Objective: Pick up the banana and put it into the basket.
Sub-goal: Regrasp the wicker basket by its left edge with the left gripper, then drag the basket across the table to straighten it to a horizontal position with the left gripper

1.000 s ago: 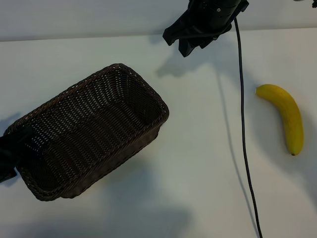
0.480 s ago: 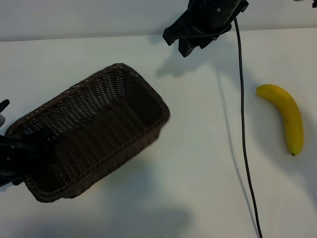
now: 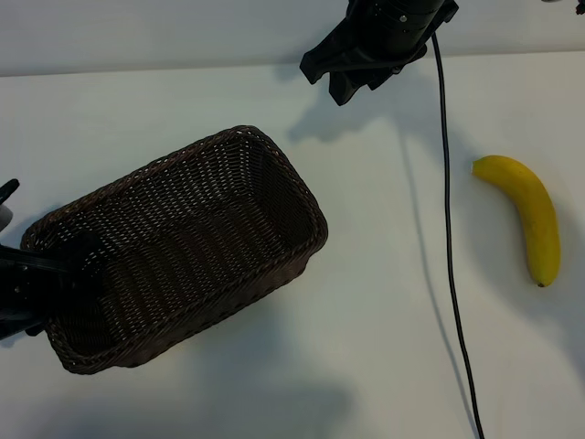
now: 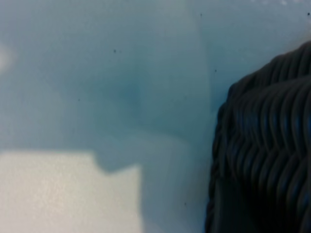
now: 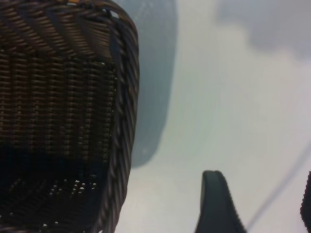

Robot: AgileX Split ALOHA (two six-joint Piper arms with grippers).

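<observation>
Your left tool (image 3: 37, 274) sits at the far left edge of the exterior frame, clamped on the short end wall of the basket (image 3: 183, 242), which lies diagonally across the left half of the white counter (image 3: 366, 320). The banana (image 3: 528, 216) lies at the right of the frame, well apart from the basket, beyond a black cable (image 3: 450, 256) running down the counter. Your right tool (image 3: 352, 78) hangs at the top centre, jaws apart and holding nothing, above bare counter.
</observation>
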